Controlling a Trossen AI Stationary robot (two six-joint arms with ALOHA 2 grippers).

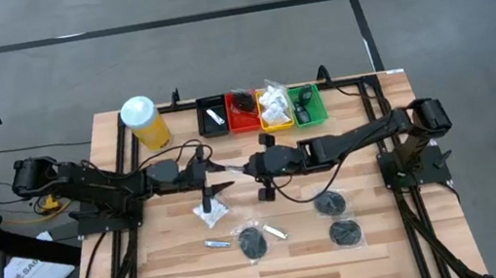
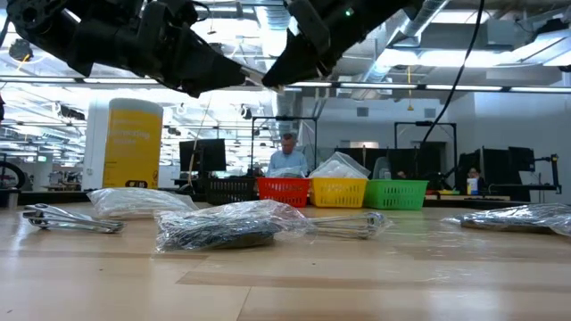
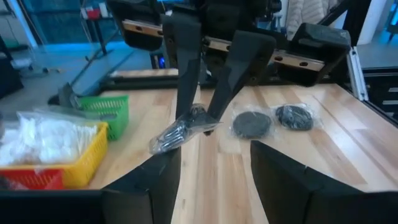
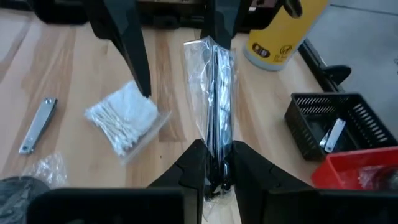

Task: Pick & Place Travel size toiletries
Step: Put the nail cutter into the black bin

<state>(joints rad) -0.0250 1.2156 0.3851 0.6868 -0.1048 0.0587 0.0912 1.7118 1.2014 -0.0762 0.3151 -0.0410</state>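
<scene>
The right pincer (image 4: 213,163) pinches one end of a clear bag (image 4: 214,93) of thin dark items, held in the air above the middle of the tabletop (image 1: 391,236). The bag's long axis runs straight out from the right fingers toward the left pincer (image 1: 216,170), which faces it spread open, its tips just beside the bag's free end; the left arm looks the nearer for a handover. Below them a white sachet (image 1: 211,210) of cotton buds lies on the wood, with bagged black discs (image 1: 253,243) and two silver nail clippers nearer the front edge. Along the back stand four trays: the black tray (image 1: 213,117) holds a small metal tool, the red tray (image 1: 243,112) dark pieces, the yellow tray (image 1: 274,110) white sachets, the green tray (image 1: 306,106) a dark item.
</scene>
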